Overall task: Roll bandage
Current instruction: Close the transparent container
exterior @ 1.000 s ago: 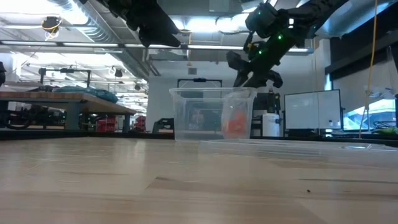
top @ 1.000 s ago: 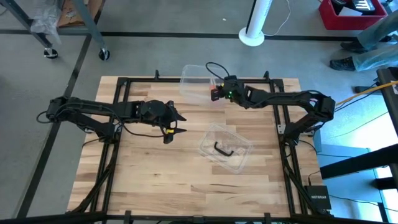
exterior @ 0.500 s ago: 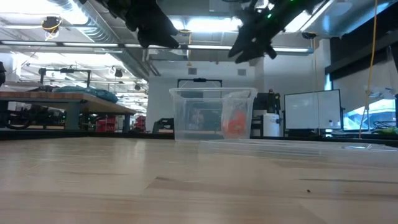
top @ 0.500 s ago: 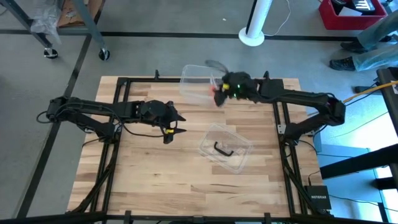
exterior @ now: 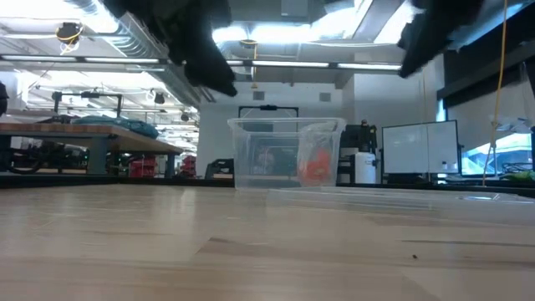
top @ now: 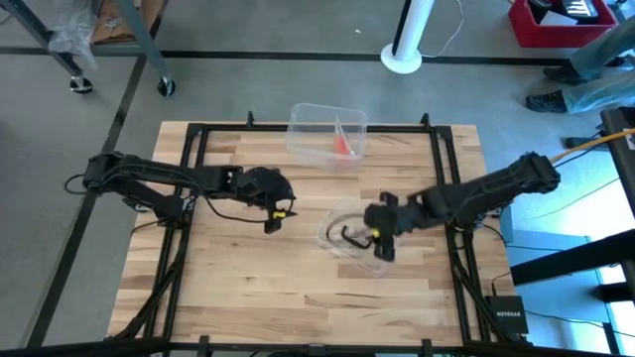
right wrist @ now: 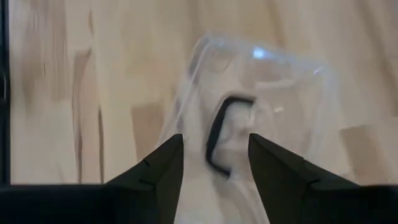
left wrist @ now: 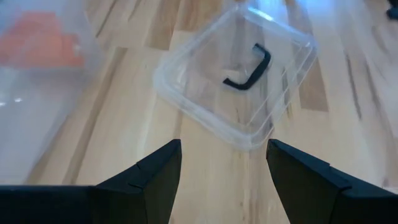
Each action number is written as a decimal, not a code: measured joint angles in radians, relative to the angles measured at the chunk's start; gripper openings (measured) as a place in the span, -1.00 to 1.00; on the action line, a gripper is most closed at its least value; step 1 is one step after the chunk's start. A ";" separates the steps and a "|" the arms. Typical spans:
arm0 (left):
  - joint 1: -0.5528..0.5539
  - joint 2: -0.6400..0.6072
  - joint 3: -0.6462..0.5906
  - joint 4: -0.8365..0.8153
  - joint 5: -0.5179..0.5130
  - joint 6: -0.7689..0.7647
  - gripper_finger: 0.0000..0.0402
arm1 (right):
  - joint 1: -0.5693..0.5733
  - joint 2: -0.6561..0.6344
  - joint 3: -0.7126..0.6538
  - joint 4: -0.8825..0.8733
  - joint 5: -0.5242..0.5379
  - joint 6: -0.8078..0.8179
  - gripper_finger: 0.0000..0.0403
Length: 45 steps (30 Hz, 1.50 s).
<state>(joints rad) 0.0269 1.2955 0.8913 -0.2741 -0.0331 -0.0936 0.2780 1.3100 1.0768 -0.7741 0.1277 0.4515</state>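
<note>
Swinging away from the clear box (top: pixel 325 132) at the far edge of the desk (top: pixel 248 288), the right arm is now reaching over the middle of the desk, where a second ago it was hovering at the box's rim. Its right gripper (top: pixel 382 238) is now hanging well above the clear lid (top: pixel 359 236) with the dark handle (right wrist: pixel 222 134), fingers parted and nothing between them; in the right wrist view the handle is sitting squarely in the gap between the two fingers. The lid is lying flat on the desk, apart from the box.

The bandage (top: pixel 342 145) is resting inside the box as a small orange bundle against the wall nearer the right arm; the low view is showing it through the transparent wall (exterior: pixel 315 165), low in the box. No gripper is touching it.

The left gripper (top: pixel 281 211) is holding roughly where it was, over the desk left of the lid, fingers spread wide and empty, looking across at the lid and, at the edge of its view, the orange blur of the bandage (left wrist: pixel 43 45) behind plastic.

What this is suggesting for the task: the bandage looks to be already deposited in the box, so the rolling itself is probably finished, and the right arm is likely lining up to pick the lid by its handle and close the box. Whether the bandage is neatly rolled cannot be told from here.
</note>
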 joint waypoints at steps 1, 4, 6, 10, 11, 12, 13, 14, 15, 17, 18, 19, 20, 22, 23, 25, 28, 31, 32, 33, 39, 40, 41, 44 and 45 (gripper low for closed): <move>0.000 0.014 0.000 0.004 0.002 0.009 0.13 | 0.028 0.004 -0.012 0.002 0.010 0.017 -0.10; 0.000 0.069 0.000 0.027 0.018 0.037 0.13 | 0.089 0.013 -0.058 0.029 0.075 0.068 -0.10; 0.000 0.110 0.000 0.059 0.031 0.058 0.13 | 0.113 0.024 -0.092 0.031 0.119 0.096 -0.10; -0.002 0.191 0.000 0.116 0.075 0.130 0.13 | 0.101 0.026 -0.165 0.025 0.154 0.182 -0.10; -0.002 0.215 0.000 0.134 0.083 0.138 0.13 | 0.081 0.022 -0.186 0.030 0.148 0.193 -0.10; -0.001 0.236 0.000 0.156 0.088 0.150 0.13 | 0.058 0.017 -0.209 0.037 0.149 0.199 -0.10; -0.002 0.256 0.000 0.179 0.090 0.160 0.13 | 0.029 0.009 -0.234 0.050 0.146 0.199 -0.10; -0.002 0.278 0.000 0.204 0.093 0.177 0.13 | -0.005 0.000 -0.262 0.071 0.131 0.194 -0.10; -0.005 0.299 0.000 0.230 0.093 0.186 0.13 | -0.041 -0.007 -0.287 0.093 0.112 0.183 -0.10; -0.013 0.345 0.006 0.269 0.093 0.206 0.13 | -0.123 -0.024 -0.342 0.142 0.056 0.145 -0.10; -0.020 0.367 0.019 0.267 0.092 0.218 0.13 | -0.165 -0.033 -0.370 0.174 0.023 0.126 -0.10; -0.029 0.387 0.036 0.265 0.092 0.239 0.13 | -0.206 -0.043 -0.399 0.207 -0.010 0.105 -0.10; -0.040 0.407 0.051 0.264 0.091 0.264 0.13 | -0.248 -0.051 -0.427 0.246 -0.047 0.085 -0.10; -0.067 0.442 0.081 0.262 0.082 0.314 0.13 | -0.333 -0.066 -0.487 0.328 -0.142 0.059 -0.10; -0.082 0.463 0.097 0.261 0.069 0.342 0.13 | -0.374 -0.071 -0.514 0.367 -0.192 0.050 -0.10; -0.112 0.497 0.122 0.260 0.024 0.404 0.13 | -0.443 -0.072 -0.566 0.441 -0.277 0.043 -0.10; -0.153 0.540 0.159 0.261 -0.068 0.490 0.13 | -0.521 -0.070 -0.625 0.512 -0.355 0.041 -0.10; -0.178 0.588 0.183 0.261 -0.146 0.568 0.13 | -0.567 -0.068 -0.670 0.581 -0.431 0.041 -0.10; -0.183 0.605 0.186 0.260 -0.164 0.589 0.13 | -0.576 -0.068 -0.680 0.606 -0.456 0.041 -0.10; -0.186 0.619 0.190 0.259 -0.180 0.608 0.13 | -0.583 -0.068 -0.687 0.625 -0.473 0.041 -0.10; -0.188 0.673 0.203 0.281 -0.258 0.670 0.13 | -0.580 -0.059 -0.705 0.650 -0.483 0.041 -0.10; -0.188 0.675 0.203 0.284 -0.260 0.670 0.13 | -0.580 -0.054 -0.707 0.656 -0.484 0.041 -0.10; -0.187 0.677 0.202 0.291 -0.266 0.670 0.13 | -0.580 -0.046 -0.708 0.663 -0.484 0.041 -0.10; -0.187 0.679 0.200 0.317 -0.285 0.671 0.13 | -0.581 -0.024 -0.708 0.675 -0.494 0.050 -0.10; -0.187 0.679 0.199 0.326 -0.289 0.671 0.13 | -0.581 -0.014 -0.708 0.682 -0.503 0.061 -0.10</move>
<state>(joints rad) -0.1600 1.9747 1.0902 0.0522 -0.3218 0.5775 -0.3027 1.2955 0.3691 -0.0923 -0.3751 0.5129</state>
